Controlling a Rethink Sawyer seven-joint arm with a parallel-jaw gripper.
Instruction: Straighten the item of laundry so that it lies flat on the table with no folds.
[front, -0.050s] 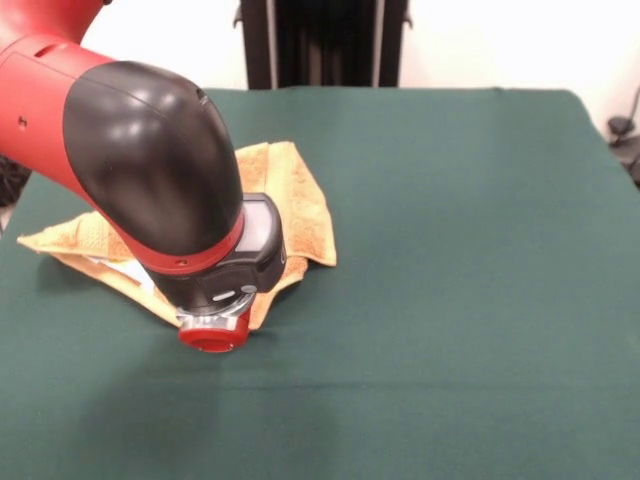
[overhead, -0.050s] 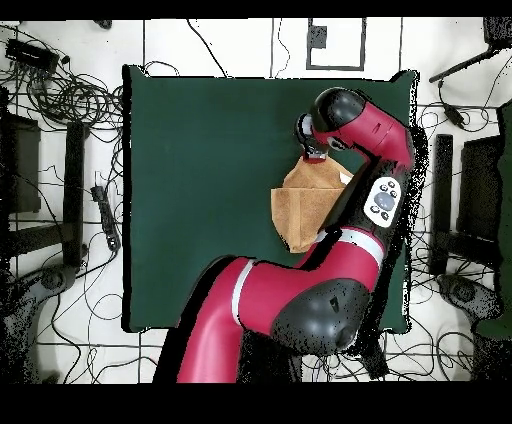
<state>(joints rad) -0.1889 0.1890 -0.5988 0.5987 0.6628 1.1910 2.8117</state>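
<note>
Terry towel (front, -0.050s: 295, 195) is folded and bunched near the table (front, -0.050s: 450, 250) edge under my arm — nowhere near flat. Gripper (front, -0.050s: 213, 335) sits down at its corner; can't tell its grip — unfolding all remains.

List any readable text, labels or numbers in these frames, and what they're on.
None readable.
The arm's wrist display is dark, with no characters legible.
The button pad on the arm has markings too small to read.
The towel and table show no text.
</note>
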